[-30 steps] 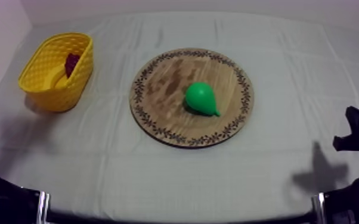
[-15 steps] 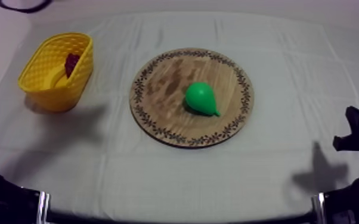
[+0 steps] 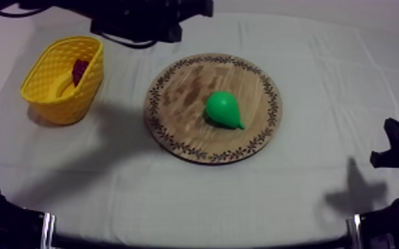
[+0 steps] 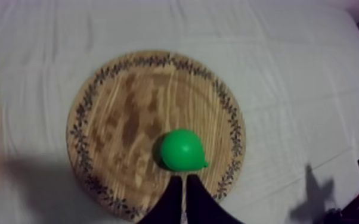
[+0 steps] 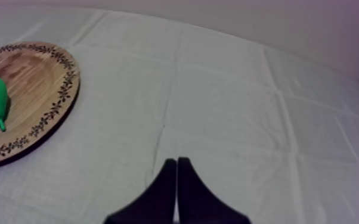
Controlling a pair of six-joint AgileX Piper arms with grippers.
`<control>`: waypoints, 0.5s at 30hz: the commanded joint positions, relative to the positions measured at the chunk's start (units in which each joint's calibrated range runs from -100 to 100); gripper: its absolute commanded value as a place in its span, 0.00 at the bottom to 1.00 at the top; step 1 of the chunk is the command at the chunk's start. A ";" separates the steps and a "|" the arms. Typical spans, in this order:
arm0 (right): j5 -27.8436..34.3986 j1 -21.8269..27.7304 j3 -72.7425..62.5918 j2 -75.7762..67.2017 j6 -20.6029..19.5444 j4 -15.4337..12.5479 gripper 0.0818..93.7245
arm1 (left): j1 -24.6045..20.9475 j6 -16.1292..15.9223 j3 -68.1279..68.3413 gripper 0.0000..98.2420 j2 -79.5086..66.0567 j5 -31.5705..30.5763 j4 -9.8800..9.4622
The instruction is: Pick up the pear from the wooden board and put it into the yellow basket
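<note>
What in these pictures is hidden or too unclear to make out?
Top view: contents of the yellow basket, mostly behind its wall; a dark red thing inside is too small to name.
Left wrist view: the basket is cut off by the edge.
Top view: the left arm runs off the upper edge.

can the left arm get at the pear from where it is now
Probably yes: the left end effector hangs over the wooden board, the pear just ahead of it, nothing else on the board. It is shut, so it must open first.
</note>
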 commanded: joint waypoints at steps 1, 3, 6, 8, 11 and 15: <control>0.04 0.01 0.05 0.01 0.01 0.05 0.00 | 0.04 0.41 -1.46 0.00 2.85 0.78 0.36; 0.04 0.01 0.05 0.01 0.01 0.05 0.00 | 0.13 0.69 -2.68 0.01 4.52 1.41 0.60; 0.04 0.01 0.05 0.01 0.01 0.05 0.00 | 0.20 1.25 -3.77 0.13 6.51 1.88 0.89; 0.04 0.01 0.05 0.01 0.01 0.05 0.00 | 0.16 1.81 -4.11 0.29 7.54 2.35 1.28; 0.04 0.01 0.05 0.01 0.01 0.05 0.00 | 0.14 2.40 -4.32 0.50 8.77 3.86 2.23; 0.04 0.01 0.05 0.01 0.01 0.05 0.00 | 0.45 3.73 -4.81 0.68 10.11 5.96 3.03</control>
